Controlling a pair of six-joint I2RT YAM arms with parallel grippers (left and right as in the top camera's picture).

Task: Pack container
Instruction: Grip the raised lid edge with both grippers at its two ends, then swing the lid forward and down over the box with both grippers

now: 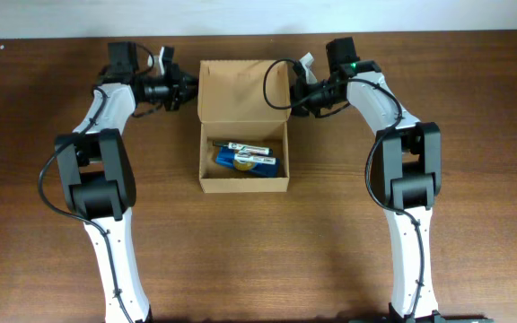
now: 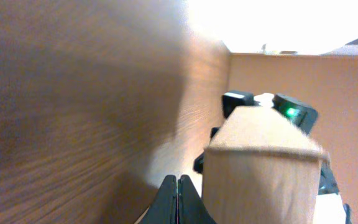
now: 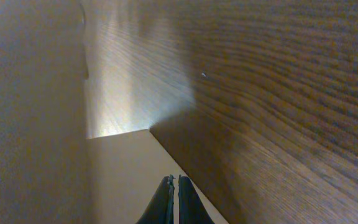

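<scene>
1. My left end effector (image 2: 178, 194) is shut and holds nothing.
2. My right end effector (image 3: 173, 198) is shut and empty too.
3. The container (image 1: 244, 186) sits open on the tabletop (image 1: 474, 224), its lid between them.

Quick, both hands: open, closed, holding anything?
Left hand: closed, holding nothing.
Right hand: closed, holding nothing.

Overhead looks straight down; both wrist views hug the container (image 1: 240, 90).
</scene>
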